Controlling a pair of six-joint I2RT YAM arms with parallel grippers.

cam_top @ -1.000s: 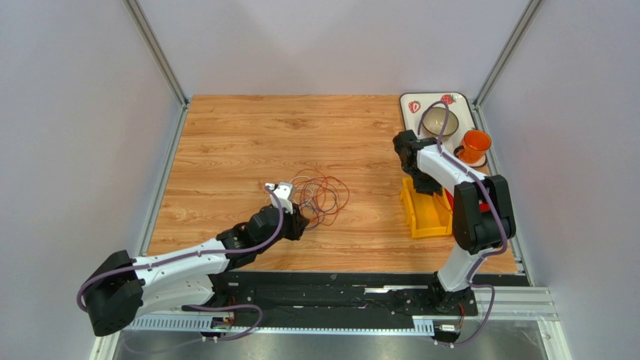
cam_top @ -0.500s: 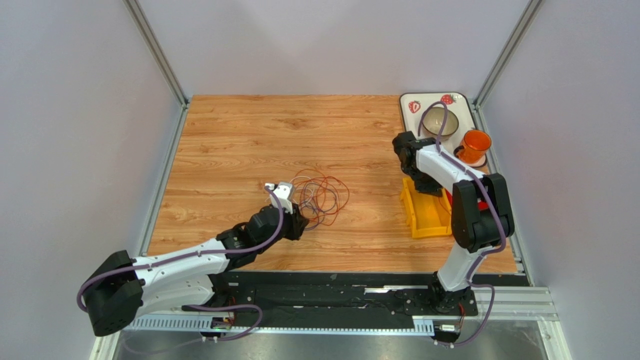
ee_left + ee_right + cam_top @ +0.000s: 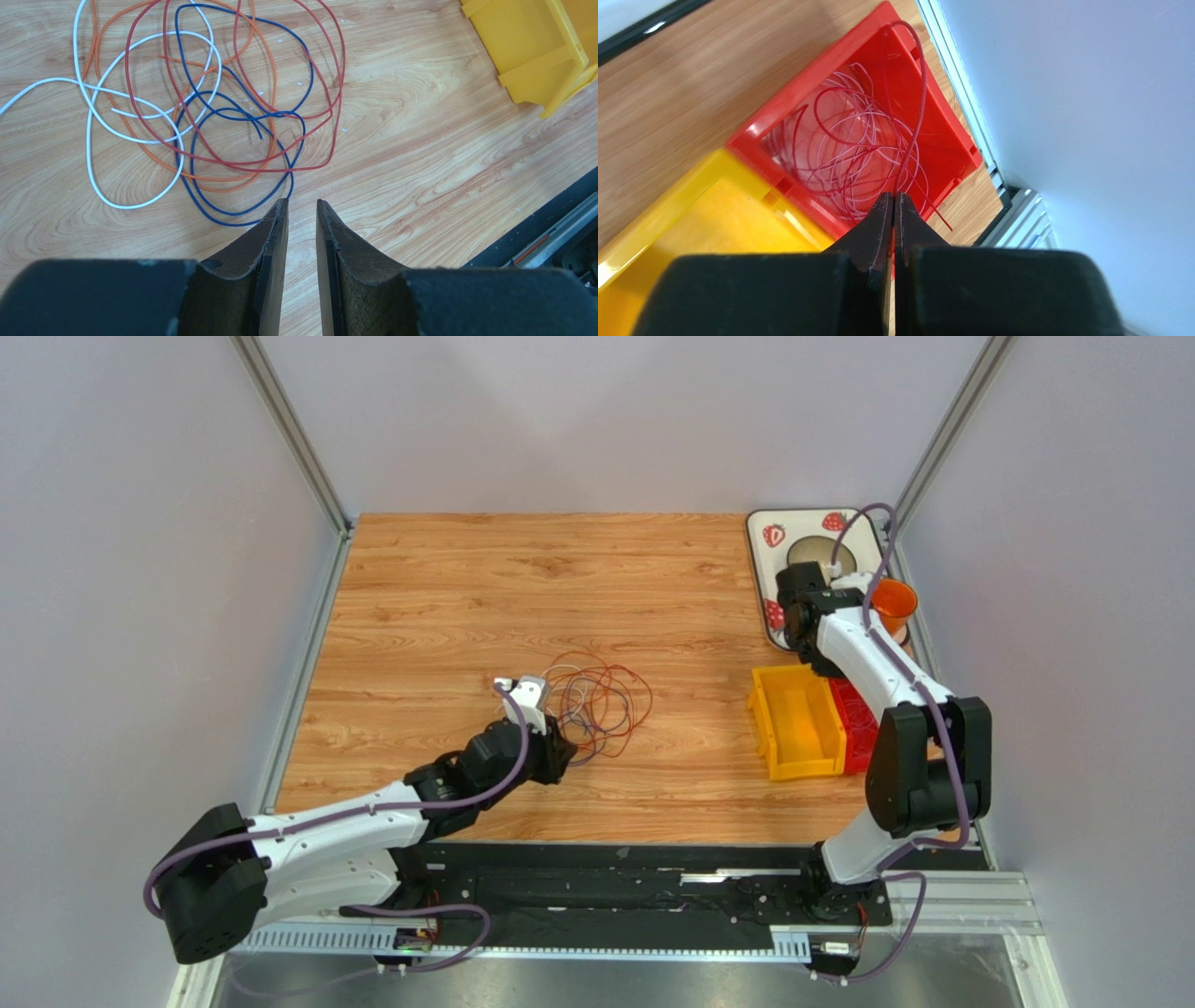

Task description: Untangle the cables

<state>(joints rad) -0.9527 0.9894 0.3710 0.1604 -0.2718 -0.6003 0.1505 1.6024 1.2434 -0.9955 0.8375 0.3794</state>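
Note:
The tangle of thin cables [image 3: 601, 703] lies mid-table; the left wrist view shows red, orange, blue and white loops [image 3: 210, 133] overlapping on the wood. My left gripper [image 3: 556, 751] rests just near of the tangle, its jaws [image 3: 302, 204] a narrow gap apart and empty, the left tip beside the blue loop. My right gripper [image 3: 800, 623] is raised at the back right. In its wrist view it [image 3: 893, 197] is shut on a red cable [image 3: 923, 84] that arcs up and runs down into a coil inside the red bin [image 3: 945, 122].
A yellow bin [image 3: 795, 723] and the red bin [image 3: 853, 721] stand side by side at the right. Behind them is a strawberry-print tray [image 3: 774, 534] with a bowl [image 3: 814, 550] and an orange cup [image 3: 894, 599]. Grey walls enclose the table.
My right arm has swung from over the yellow bin toward the back right, with its elbow out to the right. The left arm and the tangle have not moved.

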